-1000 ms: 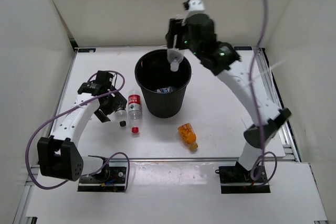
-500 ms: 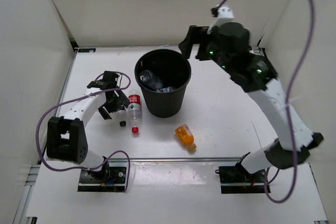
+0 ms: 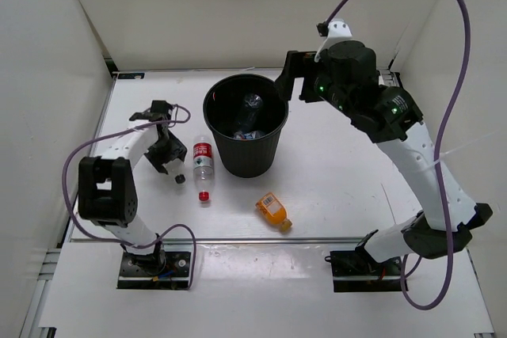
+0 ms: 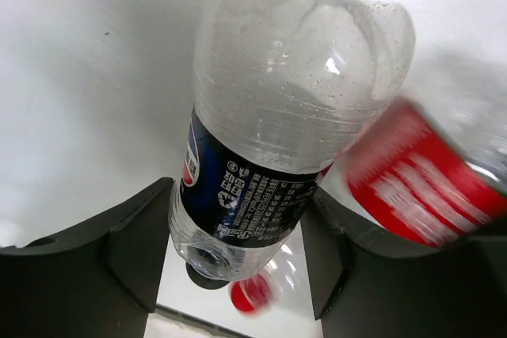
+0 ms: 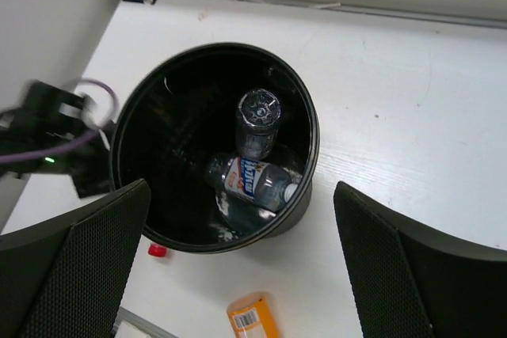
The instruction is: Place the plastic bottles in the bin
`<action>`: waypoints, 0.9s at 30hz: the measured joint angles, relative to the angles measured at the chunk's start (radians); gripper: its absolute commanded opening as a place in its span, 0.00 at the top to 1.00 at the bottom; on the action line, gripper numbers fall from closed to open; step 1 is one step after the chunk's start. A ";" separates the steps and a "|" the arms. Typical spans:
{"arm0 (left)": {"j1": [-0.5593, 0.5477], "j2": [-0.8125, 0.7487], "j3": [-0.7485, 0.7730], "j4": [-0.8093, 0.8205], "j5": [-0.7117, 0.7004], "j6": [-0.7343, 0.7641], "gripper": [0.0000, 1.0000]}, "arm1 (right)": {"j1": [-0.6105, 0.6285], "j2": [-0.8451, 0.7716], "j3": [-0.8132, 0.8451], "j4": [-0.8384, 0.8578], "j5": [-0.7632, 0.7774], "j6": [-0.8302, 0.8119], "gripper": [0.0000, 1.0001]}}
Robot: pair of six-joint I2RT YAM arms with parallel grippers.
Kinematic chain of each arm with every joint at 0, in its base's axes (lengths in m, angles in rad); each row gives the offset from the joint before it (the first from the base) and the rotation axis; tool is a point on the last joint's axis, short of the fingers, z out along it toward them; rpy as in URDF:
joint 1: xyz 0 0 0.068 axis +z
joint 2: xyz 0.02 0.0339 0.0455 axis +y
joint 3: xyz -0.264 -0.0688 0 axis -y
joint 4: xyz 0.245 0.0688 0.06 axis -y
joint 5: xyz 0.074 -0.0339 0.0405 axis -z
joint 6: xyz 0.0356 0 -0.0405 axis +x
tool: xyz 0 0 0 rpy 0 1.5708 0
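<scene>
The round black bin (image 3: 247, 156) stands mid-table, and two clear bottles lie inside it: one bare (image 5: 258, 123) and one white-labelled (image 5: 257, 182). My right gripper (image 3: 290, 78) hovers open and empty above the bin's far right rim (image 5: 313, 136). My left gripper (image 3: 168, 154) is shut on a clear dark-labelled bottle (image 4: 253, 172), its black cap (image 3: 180, 179) pointing toward me. A red-labelled bottle (image 3: 203, 161) lies on the table right beside it, red cap (image 3: 203, 195) nearest. The squat orange bottle (image 3: 272, 210) lies in front of the bin.
White walls enclose the table on the left, back and right. A metal rail (image 3: 412, 140) runs along the right edge. The left arm's purple cable (image 3: 75, 165) loops beside its base.
The right gripper let a clear bottle drop into the bin and drew back to the right. The left gripper closed on the dark-labelled bottle. The orange bottle shifted slightly left.
</scene>
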 measured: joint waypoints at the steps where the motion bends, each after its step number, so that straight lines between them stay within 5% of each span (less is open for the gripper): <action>1: -0.002 -0.016 0.028 -0.035 -0.005 -0.010 0.51 | 0.000 0.000 -0.010 -0.002 0.001 0.000 0.00; 5: -0.026 -0.163 0.235 -0.094 -0.030 -0.039 0.43 | -0.008 -0.014 -0.065 -0.005 0.008 0.005 0.00; 12: -0.192 -0.453 0.475 0.175 0.064 0.025 0.32 | -0.094 -0.027 -0.125 -0.018 -0.002 0.068 0.00; 15: -0.296 -0.362 0.584 0.239 0.117 0.101 0.23 | -0.118 -0.031 -0.125 -0.018 -0.018 0.089 0.00; 18: -0.397 -0.178 0.709 0.206 0.110 0.156 0.00 | -0.124 -0.033 -0.127 -0.018 -0.034 0.099 0.00; 21: -0.451 0.001 0.829 0.087 0.014 0.156 0.00 | -0.125 -0.035 -0.133 -0.018 -0.044 0.108 0.00; 24: -0.437 0.011 0.781 -0.014 -0.091 0.109 0.00 | -0.136 -0.055 -0.167 -0.017 -0.046 0.114 0.00; 27: -0.325 -0.191 0.521 0.023 -0.109 0.032 0.00 | -0.153 -0.083 -0.206 -0.023 -0.048 0.125 0.00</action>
